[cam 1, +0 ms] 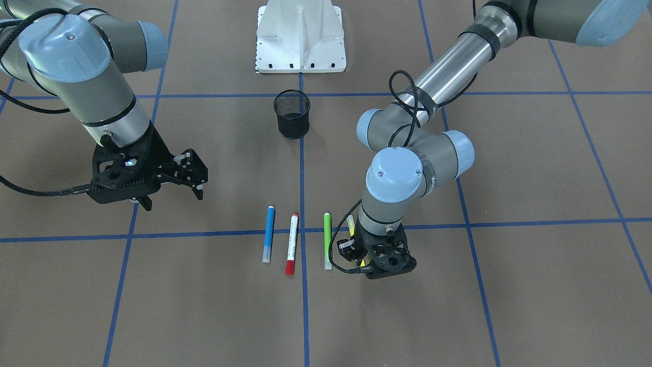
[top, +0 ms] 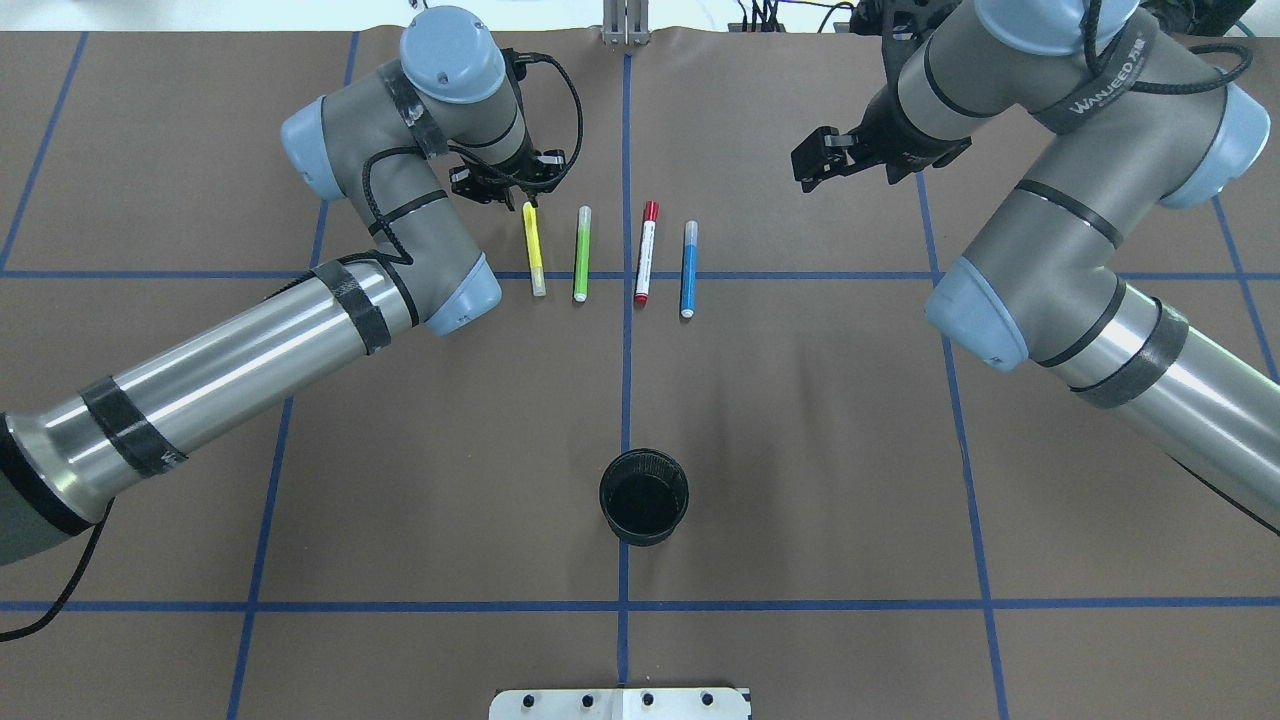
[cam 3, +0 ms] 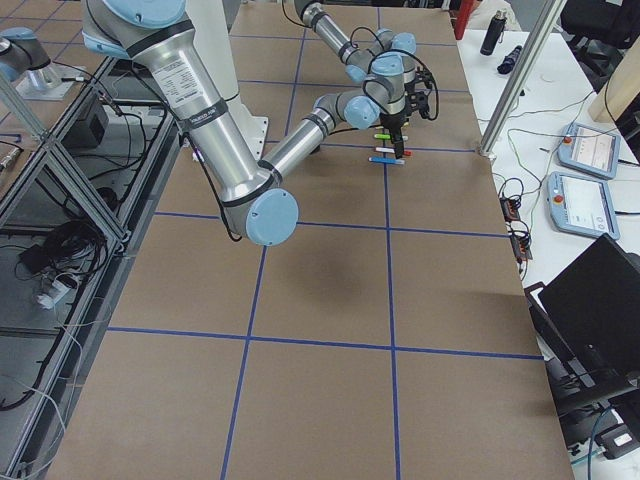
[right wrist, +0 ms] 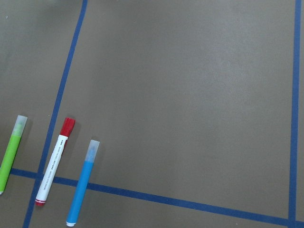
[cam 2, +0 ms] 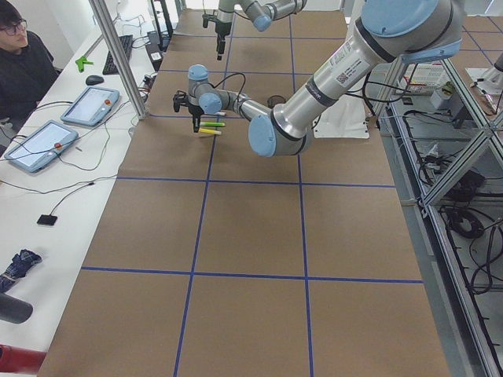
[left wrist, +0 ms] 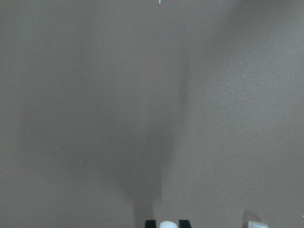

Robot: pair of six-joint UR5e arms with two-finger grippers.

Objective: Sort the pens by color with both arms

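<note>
Four pens lie in a row across the blue tape line: yellow (top: 535, 250), lime green (top: 581, 255), white with red cap (top: 646, 252), blue (top: 688, 270). My left gripper (top: 520, 195) is down at the far end of the yellow pen (cam 1: 351, 223). In the left wrist view its fingertips (left wrist: 151, 223) stand close on either side of a pale pen end, slightly open. My right gripper (top: 812, 165) hangs open and empty above the table, to the right of the blue pen (right wrist: 83, 183). The red-capped (right wrist: 54, 161) and green (right wrist: 9, 154) pens also show in the right wrist view.
A black mesh cup (top: 643, 495) stands upright on the centre tape line between the pens and the white base pedestal (top: 620, 703). Brown table paper with a blue tape grid lies all around.
</note>
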